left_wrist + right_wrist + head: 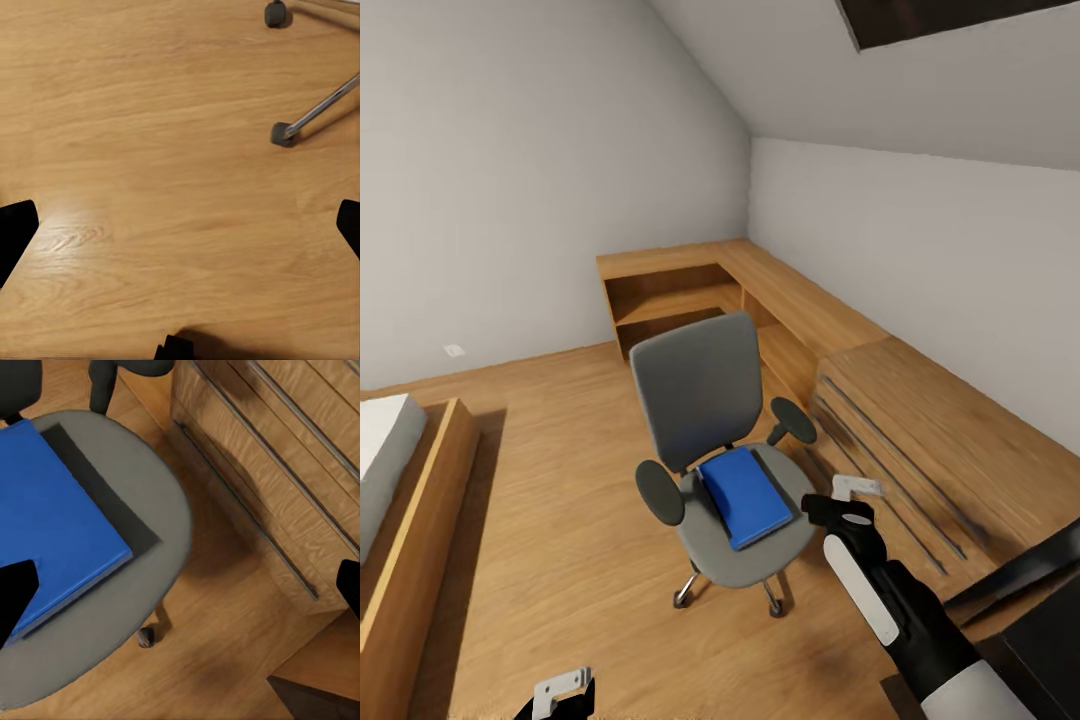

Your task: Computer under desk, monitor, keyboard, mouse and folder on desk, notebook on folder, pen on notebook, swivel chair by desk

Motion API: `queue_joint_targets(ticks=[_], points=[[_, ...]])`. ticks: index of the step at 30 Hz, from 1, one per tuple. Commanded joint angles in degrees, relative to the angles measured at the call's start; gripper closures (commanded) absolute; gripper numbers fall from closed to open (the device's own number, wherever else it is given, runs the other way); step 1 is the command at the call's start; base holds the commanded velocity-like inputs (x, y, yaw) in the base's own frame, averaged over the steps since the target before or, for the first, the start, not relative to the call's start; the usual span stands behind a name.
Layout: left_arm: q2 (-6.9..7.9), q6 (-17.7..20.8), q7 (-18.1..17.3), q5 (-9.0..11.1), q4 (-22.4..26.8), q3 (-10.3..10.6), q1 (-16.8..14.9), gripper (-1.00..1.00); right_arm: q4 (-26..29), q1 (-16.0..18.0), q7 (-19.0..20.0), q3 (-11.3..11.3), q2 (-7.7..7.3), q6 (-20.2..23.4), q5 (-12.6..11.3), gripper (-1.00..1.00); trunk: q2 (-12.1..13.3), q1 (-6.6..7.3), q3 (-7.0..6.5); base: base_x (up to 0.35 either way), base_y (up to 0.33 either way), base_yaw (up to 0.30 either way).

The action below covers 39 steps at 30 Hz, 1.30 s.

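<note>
The grey swivel chair (pixel 705 400) stands on the wooden floor, a short way from the desk unit (pixel 920 420). A blue folder (pixel 745 495) lies flat on its seat (pixel 154 510). In the right wrist view the folder (pixel 60 525) shows large, with a dark grey strip beside it that may be shadow. My right gripper (pixel 850 492) hovers open just past the seat's right edge, between chair and drawers, holding nothing; its jaws stand wide in the right wrist view (pixel 180 592). My left gripper (pixel 565 688) hangs low and open over bare floor (pixel 180 229).
The L-shaped wooden unit runs along the right wall, with drawers (pixel 285 450) and open shelves (pixel 670 310) in the corner. A bed (pixel 395 500) sits at the left. A dark flat object (pixel 1025 575) lies at lower right. Chair casters (pixel 283 133) show near the left gripper.
</note>
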<state>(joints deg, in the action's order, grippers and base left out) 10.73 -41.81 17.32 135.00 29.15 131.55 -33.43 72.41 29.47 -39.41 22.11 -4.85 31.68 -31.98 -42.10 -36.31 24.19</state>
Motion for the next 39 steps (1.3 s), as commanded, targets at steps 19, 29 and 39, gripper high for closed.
queue_joint_targets(ticks=[19,29,39], points=[[0.02,-0.29,0.44,0.0,0.2,0.46,-0.14,-1.0,-1.5,0.06,-0.54,0.23,-0.09,-0.2,-0.36,-1.0,-0.07,-0.01,0.68,0.0,0.0,0.248],[0.0,-0.29,0.44,0.0,0.2,0.46,-0.14,-1.0,-1.48,0.06,-0.53,0.11,-0.16,-0.3,-0.36,-1.0,-0.07,-0.01,0.91,0.0,0.0,0.097],[0.02,-0.29,0.44,0.0,0.2,0.46,-0.14,-1.0,-1.26,0.06,-0.45,-0.09,-0.21,-0.37,-0.36,-1.0,-0.07,-0.01,0.95,0.0,0.0,0.012]])
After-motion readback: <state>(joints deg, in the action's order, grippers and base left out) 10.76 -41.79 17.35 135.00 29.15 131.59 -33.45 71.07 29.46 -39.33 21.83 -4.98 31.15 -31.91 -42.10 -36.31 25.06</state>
